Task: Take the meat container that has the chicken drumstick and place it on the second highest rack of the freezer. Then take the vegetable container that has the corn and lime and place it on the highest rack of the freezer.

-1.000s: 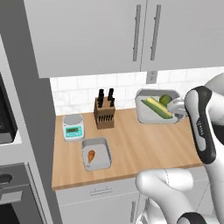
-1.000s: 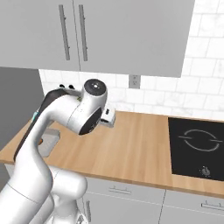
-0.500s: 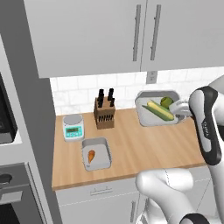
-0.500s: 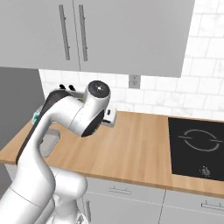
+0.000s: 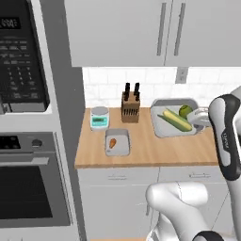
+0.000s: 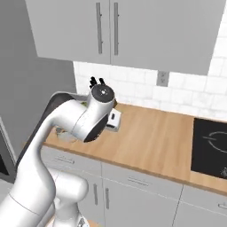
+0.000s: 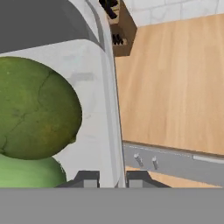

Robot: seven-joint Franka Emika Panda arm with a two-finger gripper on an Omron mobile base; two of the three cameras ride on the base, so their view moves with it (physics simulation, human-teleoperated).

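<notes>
The vegetable container [image 5: 160,127], a grey tray, holds the long yellow corn [image 5: 175,120] and the dark-green lime [image 5: 185,111]. My gripper [image 5: 200,117] is shut on its right rim, and the tray hangs tilted over the right of the counter. In the hand view the lime [image 7: 37,109] bulges at the left and the tray's rim [image 7: 109,105] runs between the fingertips of the gripper [image 7: 111,179]. The meat container [image 5: 117,142] with the orange-brown chicken drumstick [image 5: 112,142] lies on the counter near its front edge. The freezer and its racks are out of view.
A knife block [image 5: 131,101] and a small scale [image 5: 99,117] stand by the back wall. A microwave [image 5: 21,56] and an oven [image 5: 28,188] fill the tall cabinet at the left. Wall cabinets [image 5: 141,33] hang overhead. A black cooktop [image 6: 210,146] lies at the counter's right.
The whole picture has shifted, so the base has moved: the oven column has come into view at the left. The gripper keeps its hold on the vegetable container.
</notes>
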